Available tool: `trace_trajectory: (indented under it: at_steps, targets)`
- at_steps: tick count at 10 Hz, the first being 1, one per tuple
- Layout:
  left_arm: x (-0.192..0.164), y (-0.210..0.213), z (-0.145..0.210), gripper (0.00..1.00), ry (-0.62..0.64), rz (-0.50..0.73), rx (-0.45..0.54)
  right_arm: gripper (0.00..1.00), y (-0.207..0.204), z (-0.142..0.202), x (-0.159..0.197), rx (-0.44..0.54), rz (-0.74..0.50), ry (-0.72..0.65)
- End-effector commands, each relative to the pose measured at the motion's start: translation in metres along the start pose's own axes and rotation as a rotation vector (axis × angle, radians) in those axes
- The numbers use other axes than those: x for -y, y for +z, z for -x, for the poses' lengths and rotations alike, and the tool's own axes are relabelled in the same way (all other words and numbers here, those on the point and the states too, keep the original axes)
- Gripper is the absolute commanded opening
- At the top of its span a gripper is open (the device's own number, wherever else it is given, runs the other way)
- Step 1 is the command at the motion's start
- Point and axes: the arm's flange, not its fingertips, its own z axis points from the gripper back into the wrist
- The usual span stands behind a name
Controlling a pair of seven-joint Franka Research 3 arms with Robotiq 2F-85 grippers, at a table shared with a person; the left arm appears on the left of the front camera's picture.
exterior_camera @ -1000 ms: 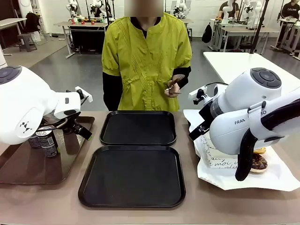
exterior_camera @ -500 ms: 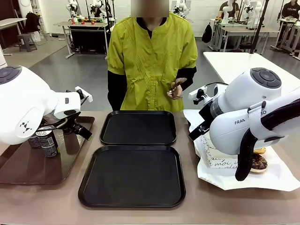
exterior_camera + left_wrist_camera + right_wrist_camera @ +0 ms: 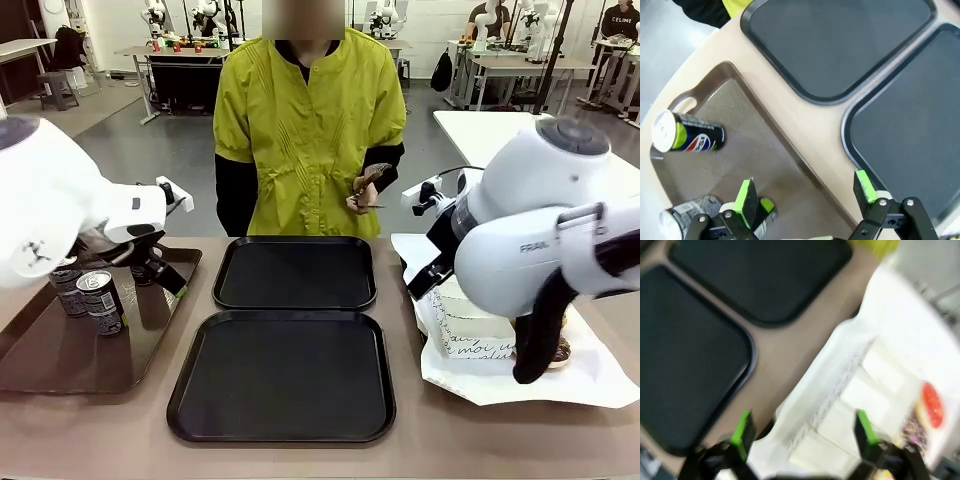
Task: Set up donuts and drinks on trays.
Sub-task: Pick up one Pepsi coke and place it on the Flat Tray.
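Note:
Two black trays lie one behind the other mid-table, the far tray and the near tray; both are bare. Dark soda cans stand on a brown tray at the left. My left gripper hovers open over that brown tray, another can beside its left finger. My right gripper is open above the white paper; that view is blurred. It shows a red-iced donut. A chocolate donut peeks from behind the right arm.
A person in a yellow-green top stands at the far edge, hands holding a small brown thing. White paper holders with black script sit on the paper. My bulky right arm hides much of the table's right side.
The right arm has lifted and shifted slightly right. The left arm has swung a little upward and left, uncovering the cans. The person has stepped slightly to the left.

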Motion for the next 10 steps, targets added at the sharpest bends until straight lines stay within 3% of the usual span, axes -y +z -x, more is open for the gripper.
trace_trajectory:
  at_steps: [1,3,5,6,7,10]
  targets:
    - [0.033,0.054,0.087,1.00,-0.035,0.031,-0.084,1.00,0.061,0.078,-0.034,-0.165,-0.040,-0.033]
    - [0.042,0.069,0.118,1.00,-0.038,0.139,-0.139,1.00,0.089,0.124,-0.054,-0.274,-0.126,-0.067]
    - [0.054,0.073,0.136,1.00,-0.002,0.195,-0.136,1.00,0.086,0.148,-0.058,-0.283,-0.183,-0.070]
    - [0.048,0.054,0.124,1.00,0.004,0.049,-0.127,1.00,0.096,0.047,-0.037,-0.290,-0.109,-0.043]
    - [0.026,0.087,0.024,1.00,-0.020,0.159,-0.169,1.00,0.096,0.047,-0.037,-0.290,-0.109,-0.043]
    - [0.024,0.092,0.025,1.00,-0.012,0.145,-0.165,1.00,0.108,0.053,-0.040,-0.297,-0.128,-0.053]
